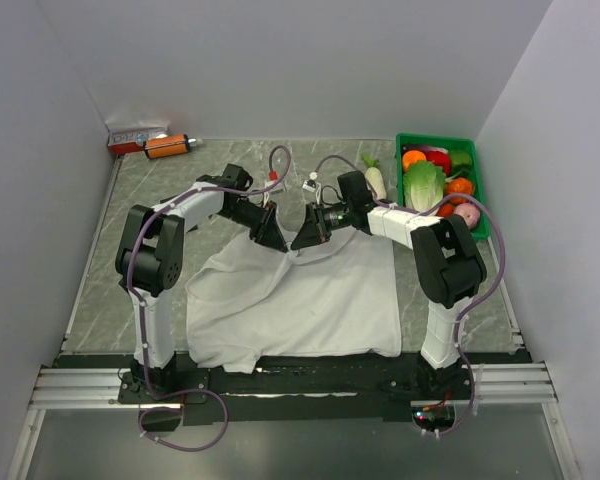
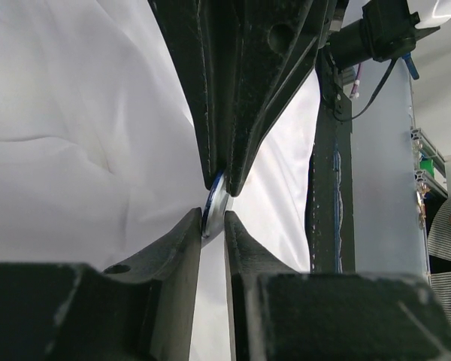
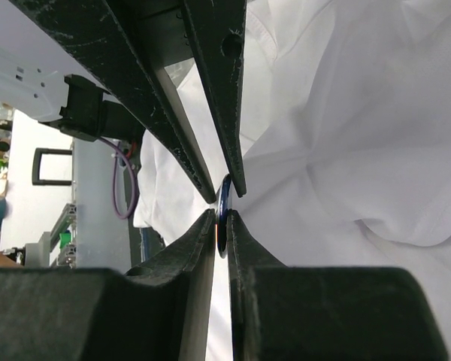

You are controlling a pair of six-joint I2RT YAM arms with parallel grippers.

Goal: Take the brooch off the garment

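The white T-shirt [image 1: 300,300] lies spread on the table, with its far edge lifted where both grippers meet. The brooch [image 2: 214,207] is a small dark-blue disc seen edge-on; it also shows in the right wrist view [image 3: 223,218]. My left gripper [image 2: 213,218] is closing on its lower rim, with the shirt cloth [image 2: 60,150] behind it. My right gripper [image 3: 221,214] is shut on the same disc from the opposite side, against the cloth [image 3: 361,150]. In the top view the left gripper [image 1: 273,238] and right gripper [image 1: 305,240] point tip to tip and hide the brooch.
A green crate [image 1: 477,150] of toy vegetables stands at the back right, with a white radish [image 1: 375,180] beside it. An orange object [image 1: 167,146] and a small box [image 1: 130,140] lie in the back left corner. White walls enclose the table.
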